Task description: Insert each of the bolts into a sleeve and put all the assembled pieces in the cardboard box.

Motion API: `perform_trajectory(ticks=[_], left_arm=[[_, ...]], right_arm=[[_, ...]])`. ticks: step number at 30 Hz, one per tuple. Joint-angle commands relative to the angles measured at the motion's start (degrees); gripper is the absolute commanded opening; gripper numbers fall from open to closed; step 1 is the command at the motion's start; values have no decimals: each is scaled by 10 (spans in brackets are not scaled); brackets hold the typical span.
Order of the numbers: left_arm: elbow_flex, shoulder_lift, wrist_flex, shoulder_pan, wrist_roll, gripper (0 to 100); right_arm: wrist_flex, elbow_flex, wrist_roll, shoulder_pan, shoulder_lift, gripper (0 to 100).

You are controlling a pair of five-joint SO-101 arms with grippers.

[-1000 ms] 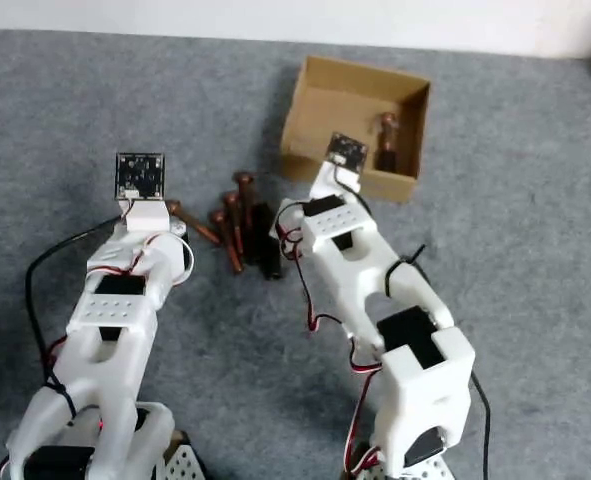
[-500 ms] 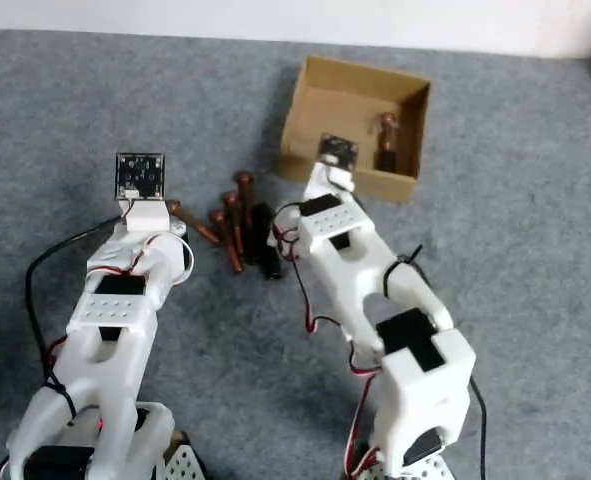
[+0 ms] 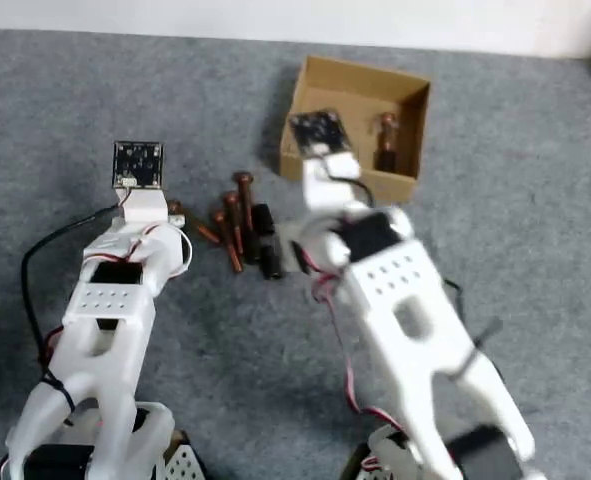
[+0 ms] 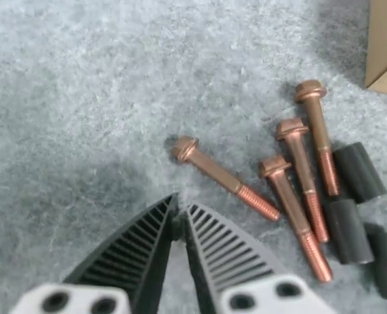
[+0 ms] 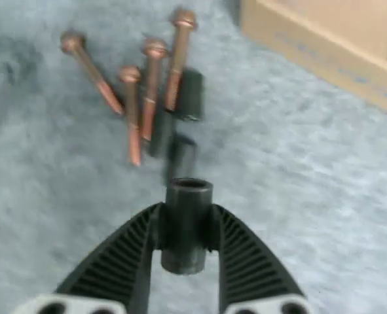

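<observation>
Black-fingered, the left gripper (image 4: 180, 219) is hovering with its jaws almost together and empty, just short of 4 copper bolts (image 4: 302, 173) lying on the grey carpet (image 4: 82, 98). Loose black sleeves (image 4: 347, 229) are lying at the bolts' tips. The right gripper (image 5: 185, 212) is clamping another sleeve (image 5: 188, 196) upright, near the cardboard box (image 3: 355, 100), which is holding 1 assembled piece (image 3: 386, 140).

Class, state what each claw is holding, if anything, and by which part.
The right claw grips a black sleeve by its sides, about midway along, with the open end sticking out beyond the claw. The left claw is shut on nothing.
</observation>
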Motion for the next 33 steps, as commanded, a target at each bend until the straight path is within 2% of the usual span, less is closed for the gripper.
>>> perform_trajectory(ticks=[1, 5, 9, 13, 17, 25, 29, 33], left_arm=[[-44, 14, 17, 0, 5, 7], [-124, 102, 80, 14, 5, 10], [-192, 179, 129, 15, 17, 88], [-214, 189, 155, 13, 125, 162], [-214, 194, 154, 15, 207, 181], [-211, 203, 118, 15, 219, 178], [-230, 278, 58, 1, 285, 178], [-305, 390, 35, 0, 290, 181]], right_arm=[[-19, 74, 83, 58, -116, 4], [-83, 222, 120, 84, -245, 4], [-160, 365, 137, 83, -359, 4], [-224, 471, 137, 83, -434, 4], [-240, 520, 137, 81, -453, 4], [-264, 522, 137, 81, -453, 4], [-282, 524, 137, 81, -453, 4], [-281, 524, 137, 81, -453, 4]])
